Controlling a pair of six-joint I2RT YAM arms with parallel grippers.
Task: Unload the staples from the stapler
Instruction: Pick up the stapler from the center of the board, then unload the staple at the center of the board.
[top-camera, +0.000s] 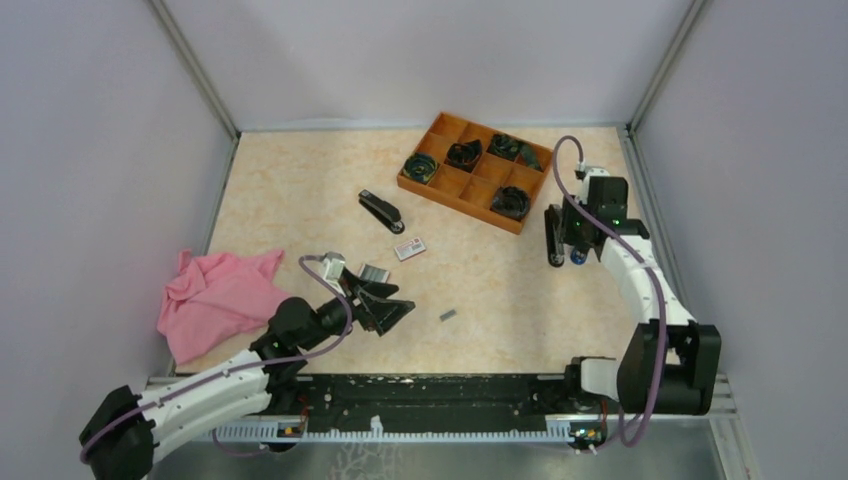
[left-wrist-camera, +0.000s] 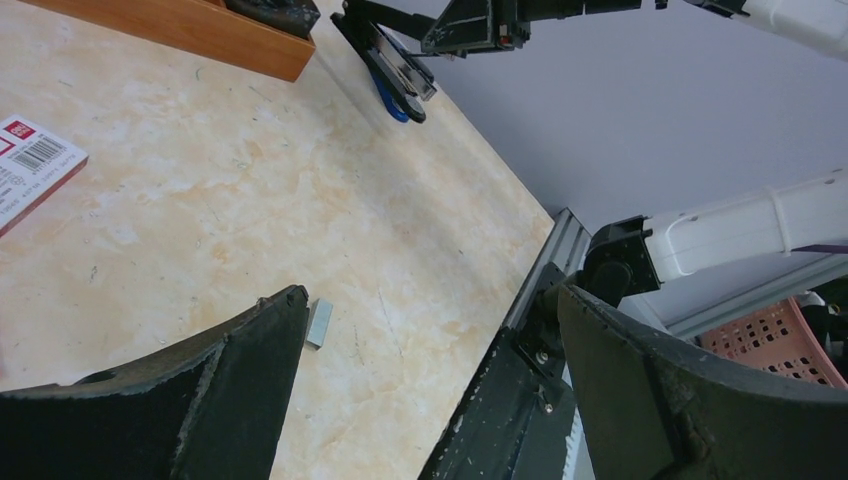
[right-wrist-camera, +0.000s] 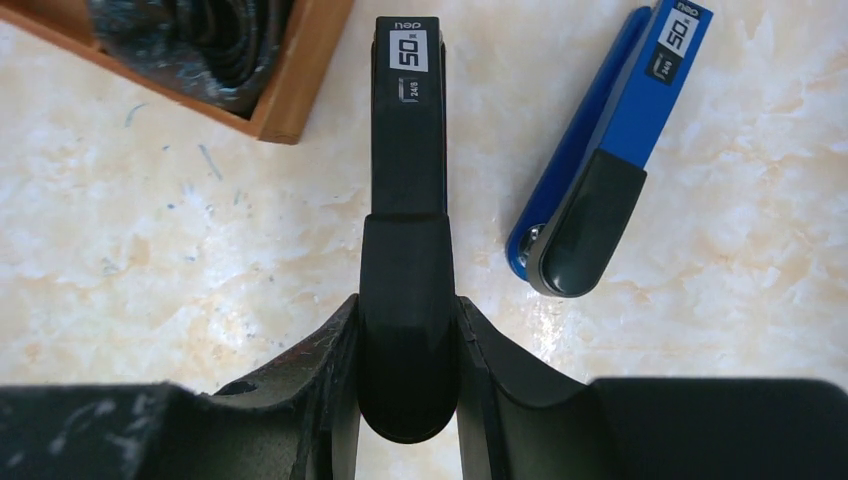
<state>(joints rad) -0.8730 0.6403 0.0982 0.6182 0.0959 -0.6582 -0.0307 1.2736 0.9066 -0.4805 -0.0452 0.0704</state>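
Note:
My right gripper is shut on the front end of a black stapler at the right of the table, near the tray's corner; the top view shows this gripper too. A blue stapler lies just beside it. A second black stapler lies mid-table. My left gripper is open and empty, well above the table. One short silvery strip of staples lies beyond its left fingertip, and also shows in the top view. Another silvery strip lies just behind the left gripper.
An orange compartment tray with black coiled items stands at the back right. A small white and red box lies mid-table. A pink cloth lies at the left. The black rail runs along the near edge.

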